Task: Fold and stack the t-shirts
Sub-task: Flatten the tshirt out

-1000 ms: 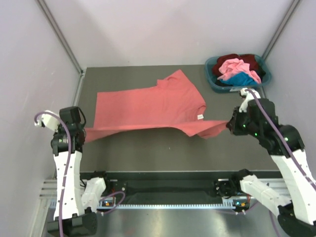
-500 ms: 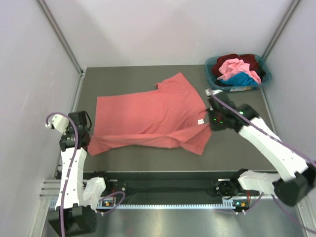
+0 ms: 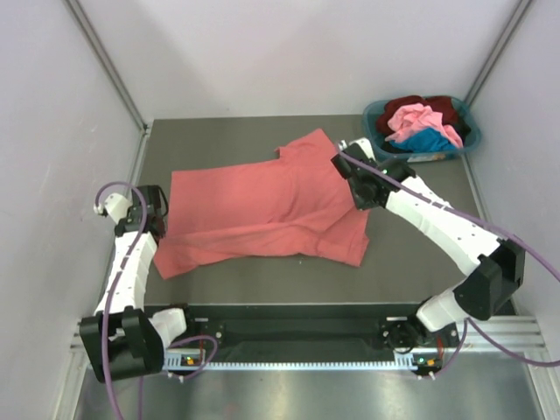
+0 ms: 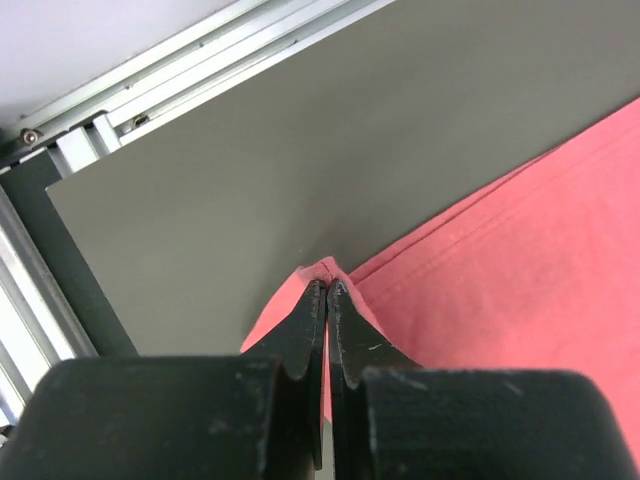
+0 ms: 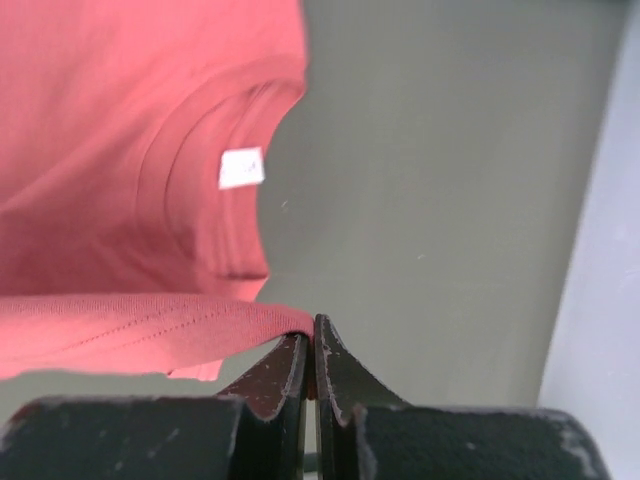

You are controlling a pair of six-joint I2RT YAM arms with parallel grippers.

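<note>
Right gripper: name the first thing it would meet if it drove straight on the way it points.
Probably the bare grey table, beside the neckline of the salmon-red t-shirt. The right gripper, shut on an edge of that shirt, aims past the collar; depth is hard to judge.

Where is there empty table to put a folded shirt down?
Bare table behind the salmon-red t-shirt, and a strip between it and the near edge. Crowded: the middle, and the full basket in the far right corner.

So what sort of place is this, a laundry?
Probably a robot test cell, not a laundry: bare white walls box in a dark table, where the left arm and right arm handle a salmon t-shirt.
</note>
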